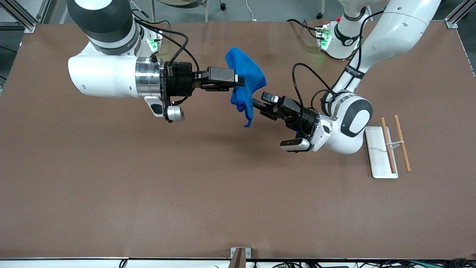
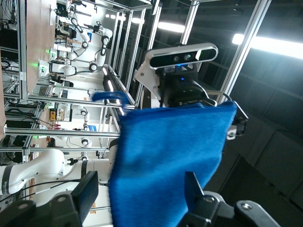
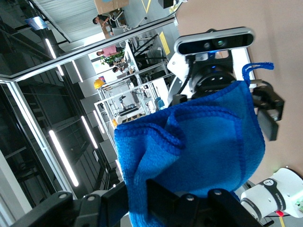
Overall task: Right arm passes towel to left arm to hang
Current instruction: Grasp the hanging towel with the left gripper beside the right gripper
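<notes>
The towel (image 1: 245,83) is held in the air over mid-table, pinched by the right gripper (image 1: 240,80). The left gripper (image 1: 256,102), fingers spread, is brought around its lower edge. Transfer and hanging are outstanding.

There is 1 towel (image 1: 245,83), blue, with 1 small loop tag at a corner. It hangs in the air between 2 grippers: 1 right gripper (image 1: 240,80) clamped on the cloth, and 1 left gripper (image 1: 256,102) at the towel's lower edge with its 2 fingers spread either side of the fabric. Each gripper has 2 fingers, and each wrist carries 1 camera. On the table (image 1: 148,193) near the left arm's elbow lies 1 white tray (image 1: 379,163), with 2 wooden sticks (image 1: 402,148) across and beside it.
</notes>
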{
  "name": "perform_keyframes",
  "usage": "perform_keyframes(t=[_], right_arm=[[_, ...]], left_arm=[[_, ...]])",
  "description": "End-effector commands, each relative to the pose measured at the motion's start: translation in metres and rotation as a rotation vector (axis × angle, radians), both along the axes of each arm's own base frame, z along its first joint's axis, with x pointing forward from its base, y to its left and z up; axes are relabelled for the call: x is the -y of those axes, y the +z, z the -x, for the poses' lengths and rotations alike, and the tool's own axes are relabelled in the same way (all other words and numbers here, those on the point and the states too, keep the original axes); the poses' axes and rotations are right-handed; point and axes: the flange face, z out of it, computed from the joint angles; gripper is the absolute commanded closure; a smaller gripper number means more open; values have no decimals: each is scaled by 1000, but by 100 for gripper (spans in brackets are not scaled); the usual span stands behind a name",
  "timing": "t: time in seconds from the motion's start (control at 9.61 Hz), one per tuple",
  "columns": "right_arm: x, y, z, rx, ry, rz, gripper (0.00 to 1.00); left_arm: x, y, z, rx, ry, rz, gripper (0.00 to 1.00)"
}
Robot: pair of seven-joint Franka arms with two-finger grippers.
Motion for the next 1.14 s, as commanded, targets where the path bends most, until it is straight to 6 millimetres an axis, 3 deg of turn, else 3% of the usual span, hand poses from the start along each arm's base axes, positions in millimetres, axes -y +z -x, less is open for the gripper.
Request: perform_keyframes(t=[0.0, 0.42, 0.62, 0.73, 0.94, 1.04], right_arm=[[-8, 8, 3, -19, -17, -43, 100], [-17, 2, 5, -16, -18, -37, 100], [-17, 1, 5, -2, -16, -37, 100], [-17, 1, 5, -1, -14, -37, 100], [-16, 0, 4, 12, -14, -37, 100], [-16, -2, 3, 15, -14, -35, 100]], left_arm=[[2, -25, -10, -10, 63, -26, 19], [3, -6, -14, -14, 73, 11, 22], [-7, -5, -16, 3, 74, 23, 58], [-7, -4, -16, 6, 74, 23, 69], [-6, -2, -17, 6, 74, 27, 79], [-8, -2, -18, 7, 78, 26, 89]])
